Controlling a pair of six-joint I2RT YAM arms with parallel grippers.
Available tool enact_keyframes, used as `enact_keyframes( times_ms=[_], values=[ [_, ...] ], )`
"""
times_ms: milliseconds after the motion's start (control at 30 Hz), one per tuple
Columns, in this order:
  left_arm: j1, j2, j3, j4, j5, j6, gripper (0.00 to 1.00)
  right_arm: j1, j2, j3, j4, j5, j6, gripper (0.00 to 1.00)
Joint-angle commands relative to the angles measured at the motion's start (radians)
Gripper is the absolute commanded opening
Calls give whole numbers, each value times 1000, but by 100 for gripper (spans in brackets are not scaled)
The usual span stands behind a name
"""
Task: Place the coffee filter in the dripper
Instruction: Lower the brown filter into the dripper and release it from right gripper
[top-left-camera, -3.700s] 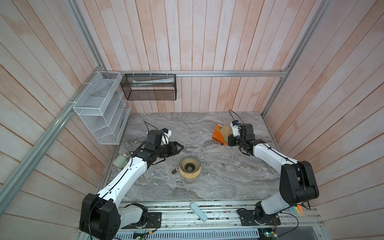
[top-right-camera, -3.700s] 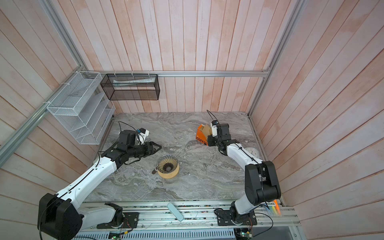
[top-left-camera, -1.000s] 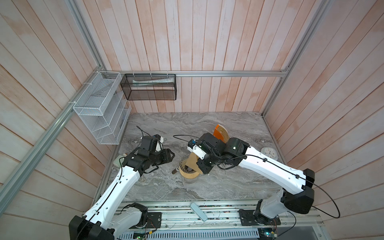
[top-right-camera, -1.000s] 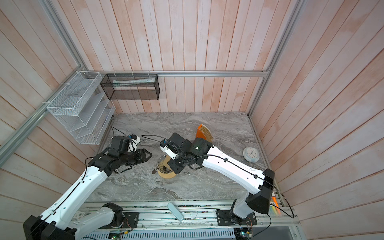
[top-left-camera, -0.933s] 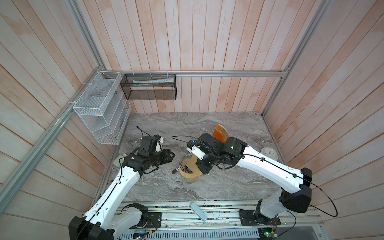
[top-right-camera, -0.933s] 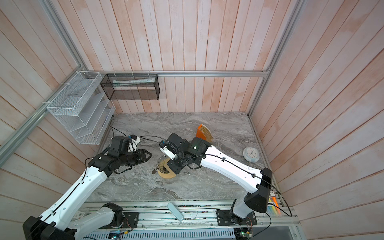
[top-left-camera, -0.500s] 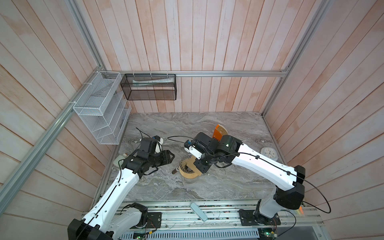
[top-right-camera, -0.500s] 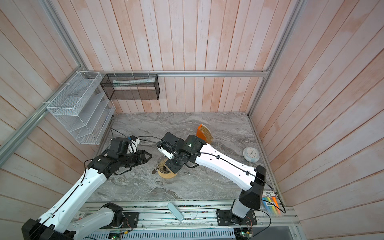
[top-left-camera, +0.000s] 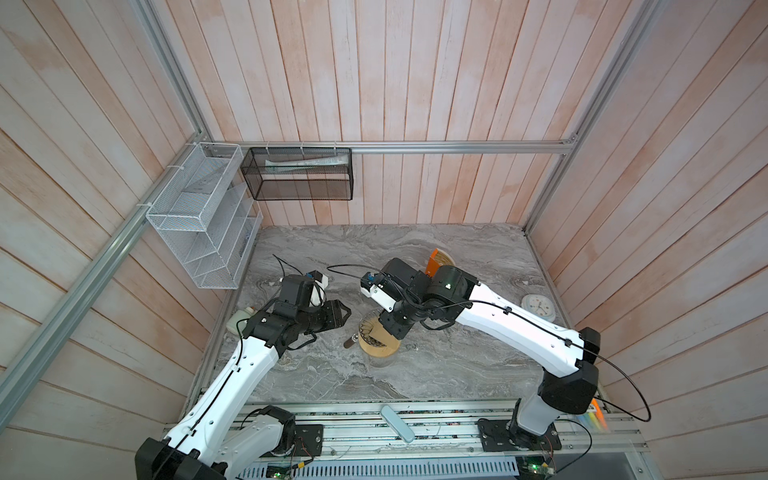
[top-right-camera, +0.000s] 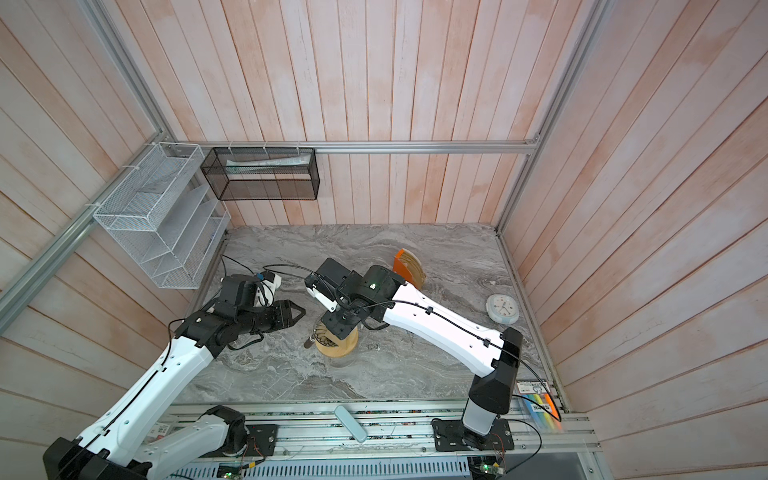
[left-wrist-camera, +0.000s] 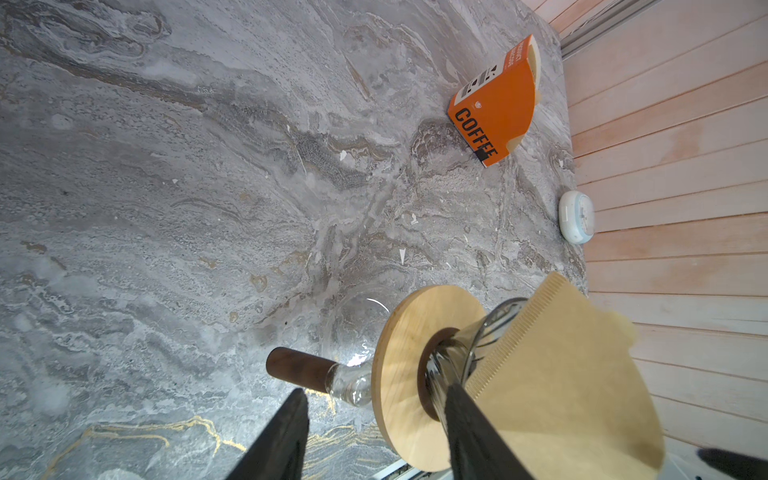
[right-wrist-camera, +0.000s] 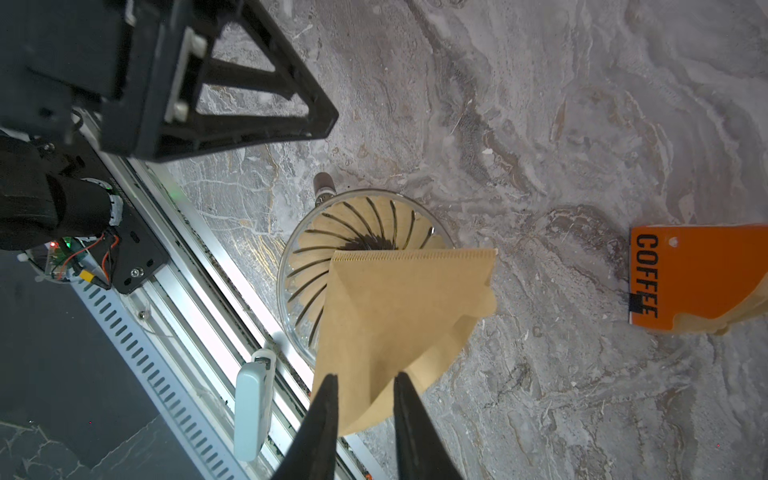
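The smoky ribbed dripper (right-wrist-camera: 316, 249) sits in a pale wooden ring (left-wrist-camera: 399, 374) on a clear glass jug with a dark handle (left-wrist-camera: 295, 370), mid-table in both top views (top-left-camera: 370, 330). The tan coffee filter (right-wrist-camera: 395, 307) leans flat across the dripper's rim, its pointed end above the rim, not down inside the cone. My right gripper (right-wrist-camera: 365, 376) hangs right over the dripper (top-right-camera: 322, 332), jaws parted, with the filter's wide edge loose between them. My left gripper (left-wrist-camera: 376, 390) stands open just left of the dripper (top-left-camera: 343, 311), holding nothing.
An orange COFFEE stand (top-left-camera: 436, 259) with more filters stands at the back. A small round clock (top-left-camera: 538, 306) lies by the right wall. A pale blue object (top-left-camera: 397, 424) rests on the front rail. Wire baskets (top-left-camera: 199, 216) hang at the back left.
My right gripper's jaws have parted from the filter, which now rests on the dripper. The right arm moved far left from the COFFEE stand to over the dripper. The left arm has shifted a little.
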Motion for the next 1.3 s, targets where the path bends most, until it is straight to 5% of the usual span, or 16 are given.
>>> enact_keyframes(
  times_ms=[0,167,567,800,1267],
  values=[
    [-2,-11,39,-2,27,44,55,-6,-5,20,50,9,21,27],
    [-72,12,136,-82,-22,78,55,-93,-94,-59,163,-56,83,27],
    [-346,200,487,-349,-159,101,58,-492,-611,-685,644,-243,360,34],
    [-458,343,593,-488,-303,83,57,-519,-660,-757,677,-261,356,34],
    [-507,426,667,-489,-340,60,56,-525,-644,-764,714,-294,323,33]
  ],
)
